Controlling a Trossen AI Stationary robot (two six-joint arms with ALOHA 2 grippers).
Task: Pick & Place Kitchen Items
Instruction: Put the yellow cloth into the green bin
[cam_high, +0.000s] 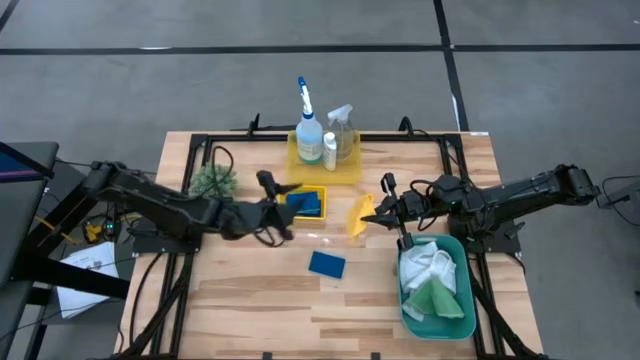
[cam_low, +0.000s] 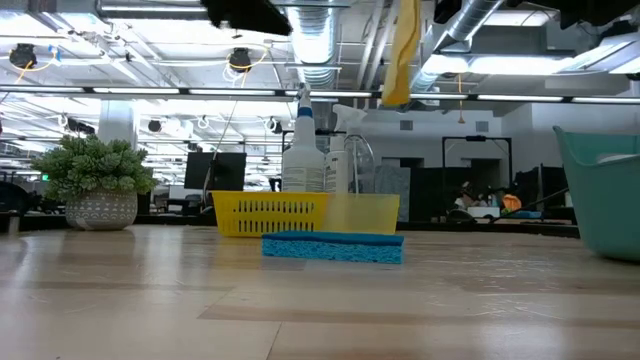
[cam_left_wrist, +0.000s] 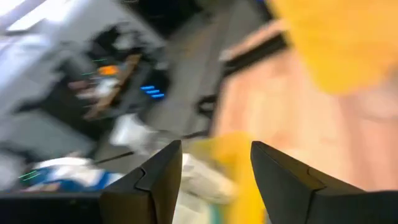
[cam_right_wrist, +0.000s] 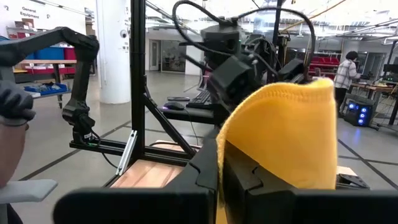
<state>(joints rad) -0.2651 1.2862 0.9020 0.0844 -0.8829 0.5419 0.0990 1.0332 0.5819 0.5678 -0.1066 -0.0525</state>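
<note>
High view: right gripper (cam_high: 372, 212) clamped on the yellow cloth (cam_high: 358, 216), raised beside the teal bin (cam_high: 455, 327). Left gripper (cam_high: 272, 205), fingers apart, near a blue sponge (cam_high: 306, 203).
Low view: cloth (cam_low: 403, 55) hangs clear above table (cam_low: 320, 310); its top is cut off.
Left wrist view: blurred.

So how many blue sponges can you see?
3 blue rectangular sponges. One sponge lies flat on the bare wooden table, out in the middle. The other two sponges sit in the small yellow tray beside the left gripper. Others could be hidden.
</note>
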